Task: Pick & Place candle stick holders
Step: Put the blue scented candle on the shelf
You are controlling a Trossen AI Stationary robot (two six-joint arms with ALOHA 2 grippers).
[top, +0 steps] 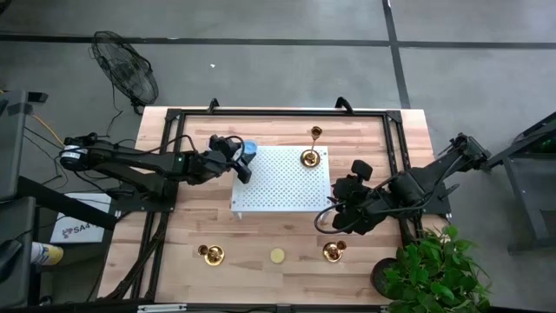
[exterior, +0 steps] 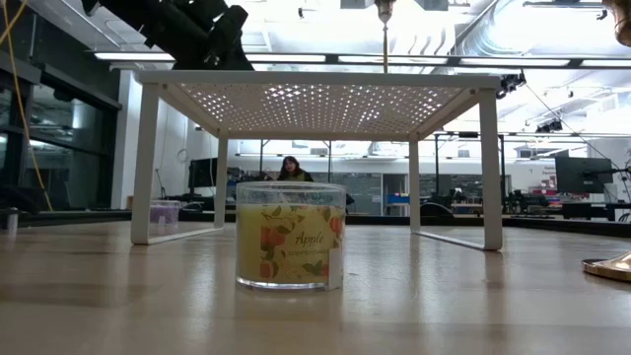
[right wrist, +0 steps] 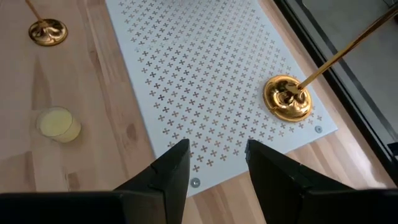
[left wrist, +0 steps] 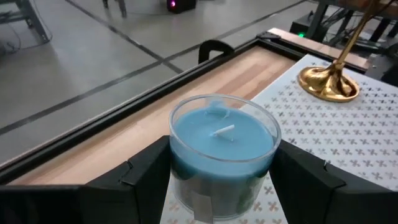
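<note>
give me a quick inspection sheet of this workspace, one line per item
surface: wooden table with a white perforated shelf standing on it
job's things: three gold candle stick holders, one on the shelf, two near the front edge
clutter: yellow candle at the front edge, blue candle at the shelf's left corner
grippers: left gripper closed around the blue candle; right gripper open, empty, above the shelf's right edge
cables: yellow cable left of the table
surroundings: floor fan, potted plant, person in the room behind
</note>
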